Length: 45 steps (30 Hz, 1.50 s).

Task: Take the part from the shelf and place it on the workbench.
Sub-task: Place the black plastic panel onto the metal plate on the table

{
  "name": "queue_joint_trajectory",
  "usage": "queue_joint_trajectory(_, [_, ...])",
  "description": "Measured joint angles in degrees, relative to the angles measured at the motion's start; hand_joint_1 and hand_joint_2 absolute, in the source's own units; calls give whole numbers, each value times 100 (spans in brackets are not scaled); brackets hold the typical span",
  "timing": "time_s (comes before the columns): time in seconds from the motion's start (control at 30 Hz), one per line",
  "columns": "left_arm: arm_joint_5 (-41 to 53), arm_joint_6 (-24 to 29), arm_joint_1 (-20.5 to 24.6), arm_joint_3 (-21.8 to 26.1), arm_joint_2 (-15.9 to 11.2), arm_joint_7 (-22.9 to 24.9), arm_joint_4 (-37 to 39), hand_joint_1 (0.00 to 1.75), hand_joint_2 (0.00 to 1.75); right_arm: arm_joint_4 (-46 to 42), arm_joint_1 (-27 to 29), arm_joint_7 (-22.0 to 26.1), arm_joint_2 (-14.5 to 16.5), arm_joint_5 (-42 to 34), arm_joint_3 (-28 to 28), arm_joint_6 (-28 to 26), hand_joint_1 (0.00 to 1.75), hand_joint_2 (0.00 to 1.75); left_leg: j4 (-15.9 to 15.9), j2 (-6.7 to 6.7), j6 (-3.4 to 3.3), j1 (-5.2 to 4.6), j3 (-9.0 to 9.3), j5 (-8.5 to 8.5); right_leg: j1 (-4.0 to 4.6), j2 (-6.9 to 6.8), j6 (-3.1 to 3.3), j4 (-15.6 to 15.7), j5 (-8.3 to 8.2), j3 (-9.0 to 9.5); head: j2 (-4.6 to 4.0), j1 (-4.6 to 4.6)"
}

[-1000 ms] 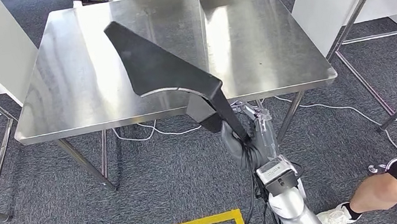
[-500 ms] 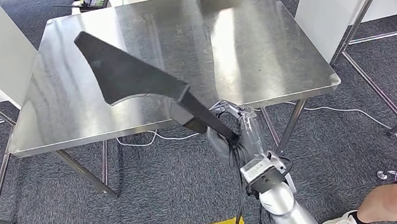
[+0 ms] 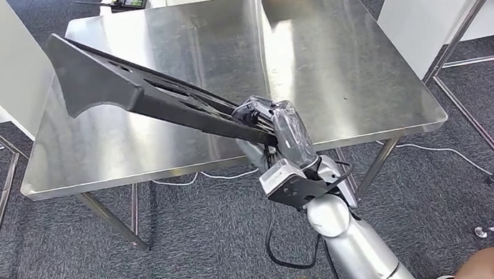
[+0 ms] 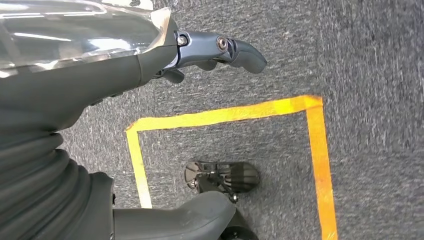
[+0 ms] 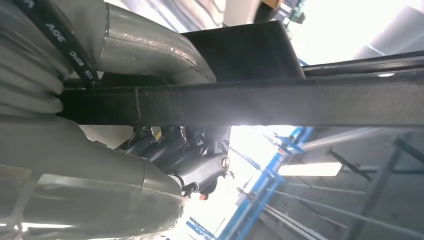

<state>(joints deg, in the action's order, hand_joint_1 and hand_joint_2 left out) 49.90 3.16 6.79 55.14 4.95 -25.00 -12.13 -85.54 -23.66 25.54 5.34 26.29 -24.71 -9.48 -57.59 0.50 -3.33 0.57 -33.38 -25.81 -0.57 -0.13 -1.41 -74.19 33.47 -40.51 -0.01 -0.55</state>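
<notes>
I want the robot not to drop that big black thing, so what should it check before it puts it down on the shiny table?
1. Right hand grips the black part: ok.
2. Part is over the workbench: ok.
3. Bare landing spot under the part: ok.
4. Part level: not ok, it tilts up toward its far end.
5. Part touching the bench yet: cannot tell.
6. Left hand out of the way, hanging over the carpet: ok.

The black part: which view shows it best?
The head view: the whole black part shows, gripped at its near end by the right hand over the steel workbench. The right wrist view shows a close, dark stretch of it; the left wrist view faces the carpet.
</notes>
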Motion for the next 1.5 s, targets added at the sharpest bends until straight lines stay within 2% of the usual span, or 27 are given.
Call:
queue_joint_trajectory(0.03, [1, 0, -4, 3, 3, 3, 0, 0, 175, 39, -2, -5, -1, 13, -2, -5, 175, 175, -1, 19, -3, -14, 39, -31, 3, 0, -33, 34, -110, -64, 0, 2])
queue_joint_trajectory(0.07, [2, 0, -7, 4, 7, 5, 0, 0, 175, 73, -10, -10, -1, 34, -5, -14, 175, 175, -1, 37, 0, -29, 86, -65, 7, 0, -70, 287, -299, -14, 1, 2])
queue_joint_trajectory(0.1, [3, 0, -9, 4, 13, 8, 0, 0, 175, 99, -24, -14, -1, 62, -10, -26, 175, 175, -1, 52, 5, -42, 138, -102, 14, 0, -98, 696, -535, 124, 0, 2])
queue_joint_trajectory(0.13, [4, 3, -10, 5, 22, 13, 3, 0, 175, 127, -50, -20, -1, 98, -20, -41, 175, 175, -5, 63, 19, -61, 183, -144, 33, 1, -95, 1118, -747, 287, 0, 2])
queue_joint_trajectory(0.2, [4, 21, -11, 9, 35, 25, 8, 0, 175, 191, -129, -44, 9, 178, -58, -64, 175, 175, -9, 69, 61, -86, 225, -214, 64, 2, -43, 1604, -956, 497, 0, -1])
queue_joint_trajectory(0.23, [4, 33, -14, 12, 39, 34, 11, 0, 175, 228, -171, -62, 17, 222, -85, -70, 175, 175, -9, 68, 87, -88, 229, -240, 77, 5, -6, 1665, -965, 529, 0, -3])
queue_joint_trajectory(0.3, [5, 49, -15, 22, 34, 45, 9, 0, 175, 294, -244, -102, 46, 309, -138, -73, 175, 175, -15, 58, 148, -63, 240, -290, 36, 15, 50, 1699, -953, 562, -1, -3])
queue_joint_trajectory(0.37, [7, 58, -12, 45, 35, 47, 10, 0, 175, 365, -320, -132, 98, 368, -188, -74, 175, 175, -253, 39, 222, -33, 156, -430, -18, 18, 141, 1751, -919, 643, -1, -22])
queue_joint_trajectory(0.43, [18, 67, -15, 66, 41, 50, 13, 0, 175, 464, -401, -164, 155, 411, -240, -79, 175, 175, -931, 18, 297, 10, -201, -699, -33, 14, 226, 1770, -865, 724, -1, -48])
queue_joint_trajectory(0.5, [46, 68, -32, 70, 41, 63, 14, 0, 175, 586, -440, -192, 177, 462, -276, -93, 175, 175, -1576, -1, 369, 65, -642, -853, -34, 14, 246, 1769, -810, 780, -1, -50])
queue_joint_trajectory(0.53, [64, 68, -40, 70, 40, 70, 15, 0, 175, 648, -445, -200, 179, 499, -285, -108, 175, 175, -1638, -14, 400, 94, -752, -771, -39, 17, 233, 1768, -781, 810, 0, -52])
queue_joint_trajectory(0.57, [81, 68, -45, 70, 38, 76, 15, 0, 175, 706, -449, -209, 178, 551, -293, -138, 175, 175, -1456, -28, 427, 127, -735, -570, -48, 20, 211, 1765, -749, 849, 1, -51])
queue_joint_trajectory(0.63, [104, 68, -43, 70, 32, 85, 16, 0, 175, 810, -485, -249, 179, 721, -326, -244, 175, 175, -705, -54, 479, 180, -459, -88, -63, 28, 143, 1755, -673, 935, 1, -51])
queue_joint_trajectory(0.67, [110, 68, -38, 70, 32, 88, 20, 0, 175, 863, -527, -294, 180, 855, -359, -320, 175, 175, -376, -53, 483, 181, -303, 37, -53, 30, 103, 1742, -637, 960, 0, -55])
queue_joint_trajectory(0.73, [112, 69, -21, 71, 36, 97, 28, 0, 175, 983, -642, -434, 192, 1204, -454, -463, 175, 175, -127, -40, 427, 143, -166, 34, -19, 33, 32, 1739, -600, 965, -1, -50])
queue_joint_trajectory(0.83, [115, 73, -7, 74, 38, 97, 31, 0, 175, 1176, -798, -622, 235, 1612, -597, -578, 175, 175, -88, -22, 265, 102, -122, 12, -4, 25, -67, 1714, -553, 940, 0, -34])
queue_joint_trajectory(0.87, [115, 77, -5, 77, 38, 94, 31, 0, 175, 1240, -852, -679, 252, 1722, -642, -611, 175, 175, -71, -19, 214, 100, -96, 6, -4, 20, -80, 1568, -490, 870, 0, -32])
queue_joint_trajectory(0.9, [116, 80, -1, 81, 38, 92, 31, 0, 175, 1316, -916, -749, 267, 1859, -690, -649, 175, 175, -55, -19, 163, 101, -65, -6, -6, 16, -76, 1288, -386, 721, 0, -29])
queue_joint_trajectory(0.97, [116, 85, 3, 91, 37, 86, 31, 0, 175, 1513, -1042, -906, 287, 2140, -795, -701, 175, 175, -51, -22, 94, 85, -24, -51, -11, 16, -34, 440, -138, 231, 0, -19])
queue_joint_trajectory(1.0, [116, 86, 4, 95, 37, 84, 31, 0, 175, 1626, -1085, -973, 296, 2246, -842, -709, 175, 175, -51, -18, 73, 74, 1, -74, -10, 16, -32, 91, -70, -5, -1, -16])
queue_joint_trajectory(1.03, [117, 85, 2, 97, 38, 82, 31, 0, 175, 1725, -1111, -1015, 307, 2310, -880, -709, 175, 175, -51, -9, 63, 63, 31, -100, -7, 16, -51, -65, -91, -150, -1, -16])
queue_joint_trajectory(1.07, [118, 84, 0, 97, 39, 81, 32, 0, 175, 1806, -1130, -1040, 320, 2343, -913, -708, 175, 175, -52, 6, 62, 53, 70, -128, -4, 16, -85, 23, -212, -169, -1, -15])
queue_joint_trajectory(1.13, [120, 83, -3, 98, 43, 81, 33, 0, 175, 1916, -1180, -1052, 350, 2371, -966, -708, 175, 175, -51, 34, 83, 42, 161, -194, 2, 13, -141, 792, -654, 94, -1, -13])
queue_joint_trajectory(1.2, [122, 83, 2, 100, 48, 80, 36, 0, 175, 2032, -1276, -1098, 386, 2440, -1013, -707, 175, 175, -58, 52, 133, 11, 217, -263, 25, 13, -112, 1479, -964, 382, -1, -12])
queue_joint_trajectory(1.23, [125, 85, 3, 102, 47, 79, 37, 0, 175, 2108, -1335, -1155, 410, 2512, -1039, -707, 175, 175, -64, 56, 136, -1, 222, -291, 23, 14, -81, 1626, -1019, 444, -1, -15])
queue_joint_trajectory(1.33, [184, 119, 7, 103, 43, 86, 37, 0, 175, 2551, -1599, -1457, 527, 2849, -1124, -728, 175, 175, -56, 38, 95, 4, 238, -322, 14, 44, -43, 1656, -1025, 458, 0, -19])
queue_joint_trajectory(1.5, [332, 125, 49, 97, 52, 196, 38, 0, 175, 4014, -2325, -1979, 775, 3462, -1169, -868, 175, 175, 10, 8, 130, 13, 284, -319, 33, 71, -6, 1656, -1004, 458, -1, -17])
